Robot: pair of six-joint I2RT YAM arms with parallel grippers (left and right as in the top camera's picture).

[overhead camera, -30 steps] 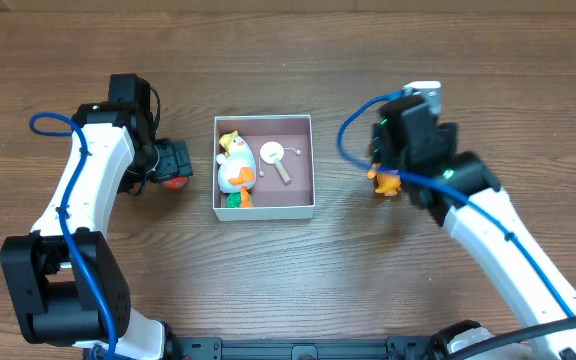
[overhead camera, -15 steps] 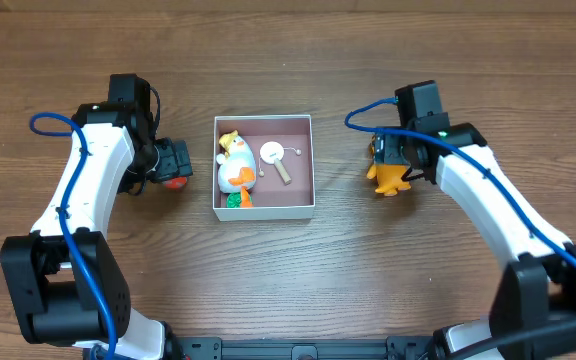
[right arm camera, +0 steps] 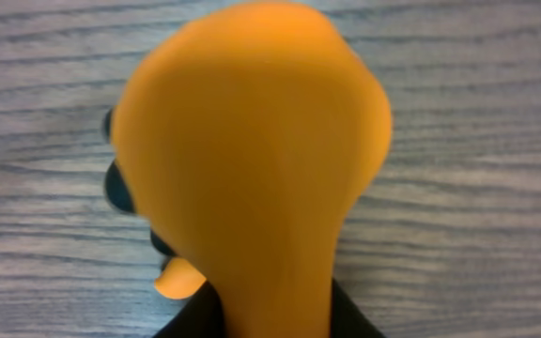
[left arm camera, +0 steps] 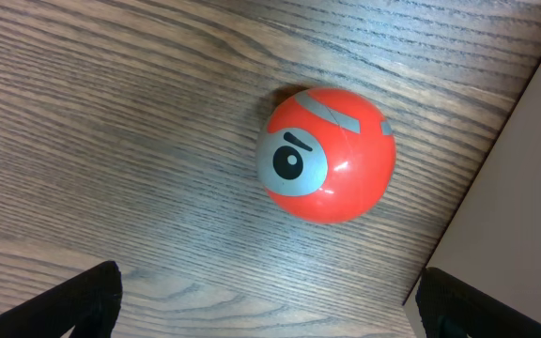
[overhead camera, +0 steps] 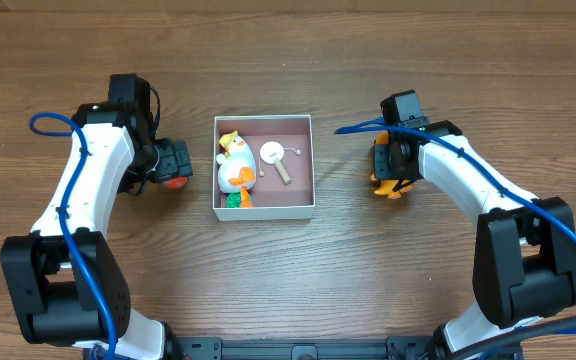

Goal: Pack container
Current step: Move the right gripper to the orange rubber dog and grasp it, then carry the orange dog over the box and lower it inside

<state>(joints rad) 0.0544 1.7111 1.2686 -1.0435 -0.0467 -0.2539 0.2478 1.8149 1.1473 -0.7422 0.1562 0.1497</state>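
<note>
**Container in the middle, one loose toy on each side**

The container sits at the centre of the table, between my two arms. It is square, so it has no long axis to line up with. A duck and some smaller pieces already lie in its left half, while the right half of the pink floor is mostly bare.

Outward to my left, the ball rests on the wood just beside the container's left wall. My left wrist view shows the ball near that wall but not touching it. My left gripper hangs over the ball with its fingers spread wide — they show only at the bottom corners of the wrist view, and nothing is between them.

Outward to my right, the orange toy stands further from the right wall. My right gripper is directly over it. The toy fills the wrist view, its narrow end toward me, and those fingers are closing on it.

My left side has the shorter trip — I judge a short carry rightward over the wall.
</note>
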